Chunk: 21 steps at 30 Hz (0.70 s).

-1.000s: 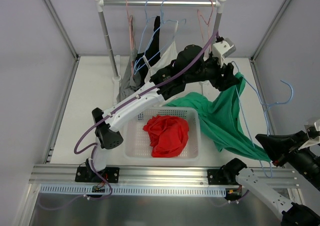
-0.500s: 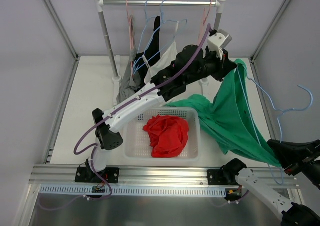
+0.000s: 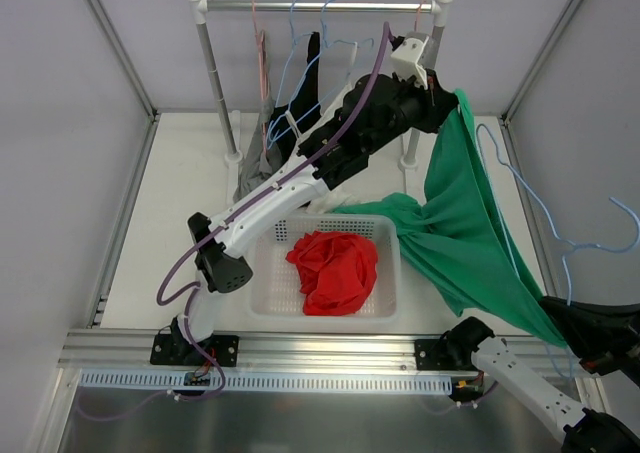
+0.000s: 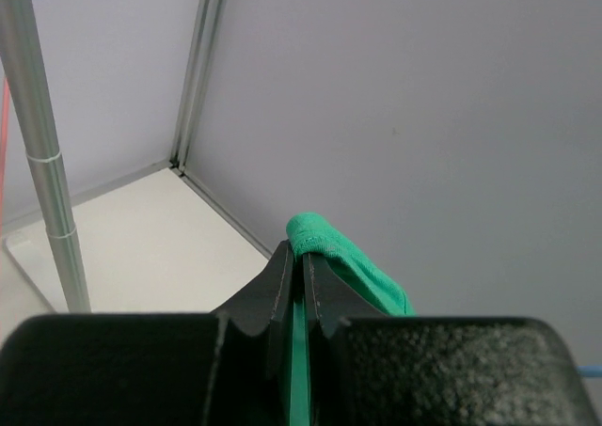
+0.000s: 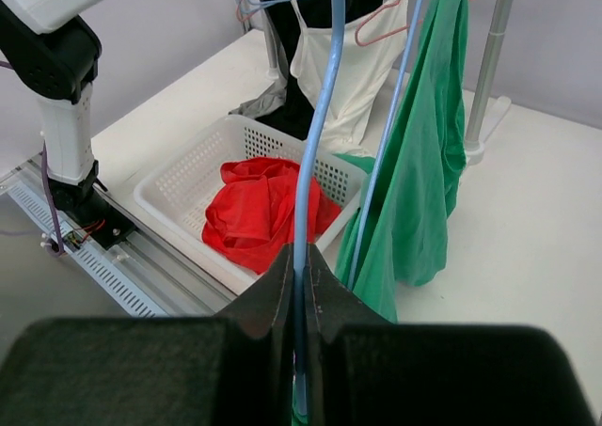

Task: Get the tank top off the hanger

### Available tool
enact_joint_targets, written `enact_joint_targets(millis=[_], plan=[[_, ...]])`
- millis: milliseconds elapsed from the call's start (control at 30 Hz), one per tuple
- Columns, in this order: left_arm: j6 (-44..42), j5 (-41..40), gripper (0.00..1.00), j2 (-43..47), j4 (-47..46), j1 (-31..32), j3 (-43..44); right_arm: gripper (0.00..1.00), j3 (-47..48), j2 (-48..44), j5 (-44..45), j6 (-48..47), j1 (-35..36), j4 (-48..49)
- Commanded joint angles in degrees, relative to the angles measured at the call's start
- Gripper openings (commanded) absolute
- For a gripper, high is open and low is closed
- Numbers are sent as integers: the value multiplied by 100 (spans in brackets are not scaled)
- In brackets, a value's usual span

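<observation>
The left end effector (image 4: 303, 264) pinches the green fabric tank top (image 3: 470, 223) — the right end effector (image 5: 301, 268) clamps the thin light-blue wire hanger (image 5: 318, 134).

Left claw (image 4: 303, 261), newly clamped on the green top (image 3: 470, 233), lifts it higher beside the rack post (image 3: 437, 31); right claw (image 5: 299, 276) draws the hanger (image 5: 315, 144) farther right, stretching the fabric.

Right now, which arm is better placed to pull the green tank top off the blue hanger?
Left. The left tool is shut on an edge of the green tank top, so it can draw the fabric away. The right tool is shut on the blue hanger and should probably hold it.
</observation>
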<state>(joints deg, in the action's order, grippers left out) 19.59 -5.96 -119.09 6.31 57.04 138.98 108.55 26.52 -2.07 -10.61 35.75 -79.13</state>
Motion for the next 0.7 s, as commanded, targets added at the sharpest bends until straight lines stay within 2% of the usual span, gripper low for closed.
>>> enact_joint_targets(millis=[0,67,200,267,300,333,367,433,567,667], plan=[[325,191,0,-97,-481,-96,209,0,271,-68,-66,-116,-15,-498],[378,349,0,-141,-516,-87,209,0,307,-165,56,-143,-6,-375],[632,857,0,-115,-604,-79,-10,0,-16,-551,934,-3,-6,274],[712,1374,0,-71,-926,9,-203,0,-464,-919,1277,-46,2,1125],[773,1543,0,-1,-1060,62,-500,0,-1067,-1078,1409,-81,-6,1467],[791,1701,0,52,-1218,201,-660,0,-1404,-1392,1532,-125,-6,2271],[792,2008,0,113,-1376,281,-862,0,-1703,-1517,1673,-212,2,2662],[695,2107,0,315,-1719,570,-1459,0,-2387,-1667,2130,-239,11,3583],[721,1976,0,702,-2256,852,-2785,0,-3085,-1319,2586,-748,90,4563],[888,1791,0,747,-2327,888,-3243,0,-3558,-870,2947,-1301,134,5397]])
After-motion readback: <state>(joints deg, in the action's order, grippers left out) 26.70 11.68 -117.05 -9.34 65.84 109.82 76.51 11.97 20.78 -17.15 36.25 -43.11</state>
